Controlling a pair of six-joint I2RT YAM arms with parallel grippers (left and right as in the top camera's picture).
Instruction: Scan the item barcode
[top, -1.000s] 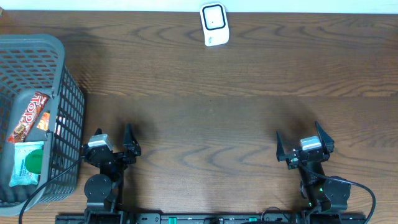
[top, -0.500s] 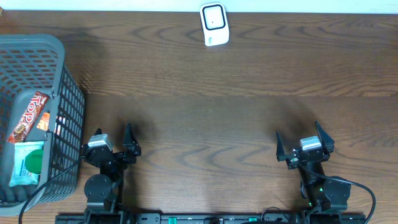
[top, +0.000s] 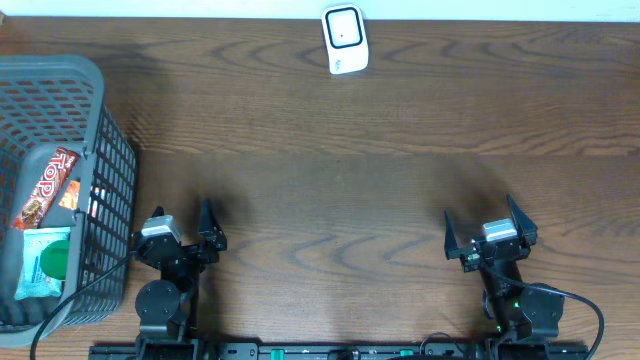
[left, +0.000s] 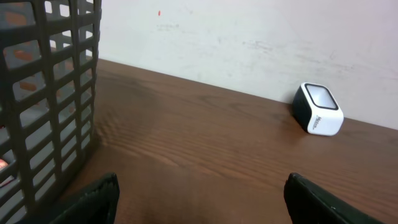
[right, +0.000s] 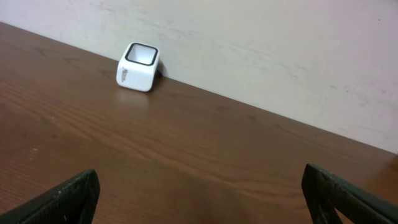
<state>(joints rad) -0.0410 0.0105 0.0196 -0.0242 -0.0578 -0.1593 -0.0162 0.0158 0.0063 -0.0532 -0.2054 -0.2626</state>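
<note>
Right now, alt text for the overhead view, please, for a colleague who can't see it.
Both arms sit at the near edge of a dark wooden table, left gripper and right gripper open and empty. A grey basket at far left holds a red snack bar and a green-and-white packet; a white scanner stands at the far edge.

Only one legible word is showing, on a wrapper in the basket.

The red wrapper (top: 45, 188) lying in the grey basket (top: 112, 150) is displaying large white capitals running along its length. "TOP" is reading clearly from the overhead view, while the letters after it are blurring out. The white scanner (top: 345, 38) is carrying a short line of grey print on its side, showing in both wrist views (left: 318, 118) (right: 126, 74), but it is coming out too small to read. The green-and-white packet (top: 45, 262) beside the wrapper is showing a green disc with no legible wording.
</note>
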